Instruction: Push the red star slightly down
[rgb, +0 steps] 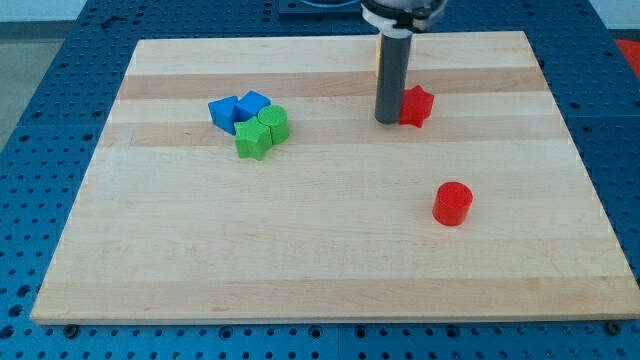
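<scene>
Jaws: none fitted; I am ending in a straight dark grey rod, so nothing is opening, closing or being held. Item one, my tip (387, 121): it is resting on the pale wooden board (300, 260) in the upper right part of the view, just at the view's left of the red star-shaped block (417, 105); whether the two are touching or standing a hair apart I cannot tell. Item two, the red star: it is lying near the board's top edge, right of centre. Item three, red cylinder block (452, 203): it is standing well below the star, slightly further to the view's right. Item four, cluster at upper left of centre: two blue blocks, one wedge-like (223, 112) and one cube-like (253, 104), are sitting side by side, with a green cylinder block (273, 124) and a green star-shaped block (253, 141) pressing against them from below. Item five, a sliver of yellow-orange (377, 55) is showing behind the rod; its shape is hidden. Markings: no readable writing, brand or label is showing. Surround: blue perforated table (60, 90).
</scene>
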